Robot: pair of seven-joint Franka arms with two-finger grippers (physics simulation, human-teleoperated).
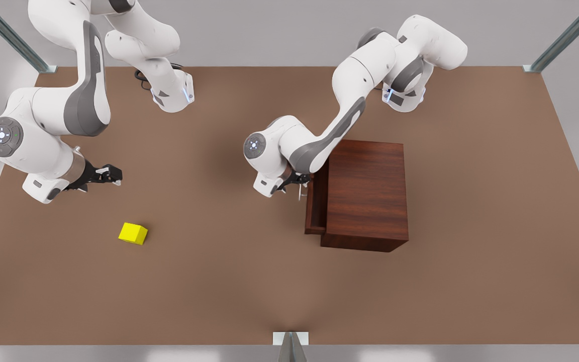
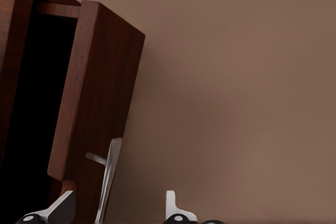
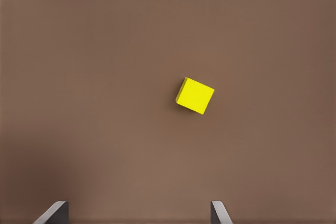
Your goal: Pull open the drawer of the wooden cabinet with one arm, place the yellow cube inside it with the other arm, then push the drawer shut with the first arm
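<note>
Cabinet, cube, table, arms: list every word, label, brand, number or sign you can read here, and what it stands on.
None can be read.
Wooden cabinet and drawer: bare wood grain.
Yellow cube: plain faces.
Table: plain brown.
Arms: small lit marks on the joints, not text.
Left gripper at the drawer handle, right gripper above the table near the cube: unmarked.

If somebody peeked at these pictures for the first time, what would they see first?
Probably the bright yellow cube, alone on the brown table toward the front view's left, with the open right gripper hovering nearby. Next, the dark wooden cabinet on the front view's right, its drawer pulled partly out, with the open left gripper around its silver handle.
</note>
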